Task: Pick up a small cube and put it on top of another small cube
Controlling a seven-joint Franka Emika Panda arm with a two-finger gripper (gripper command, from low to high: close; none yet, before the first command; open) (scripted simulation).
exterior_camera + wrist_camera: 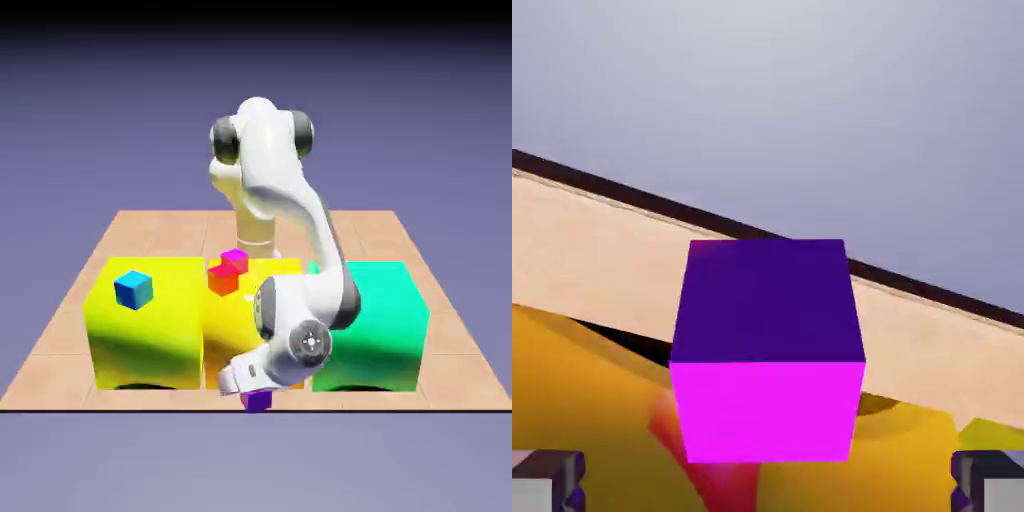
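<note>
Both grey fingertips [547, 480] stood wide apart at the hand view's bottom corners, not touching the purple cube [767, 350] between them. In the exterior view this purple cube [257, 401] lay on the table's near edge, under the gripper [243, 385]. Further back, the red-orange cube [223, 280] rested on a yellow block [145, 330], beside a pink cube [235, 259].

No readable text, labels, brands, numbers or signs are showing anywhere in either view; every surface is appearing plain and unmarked.
</note>
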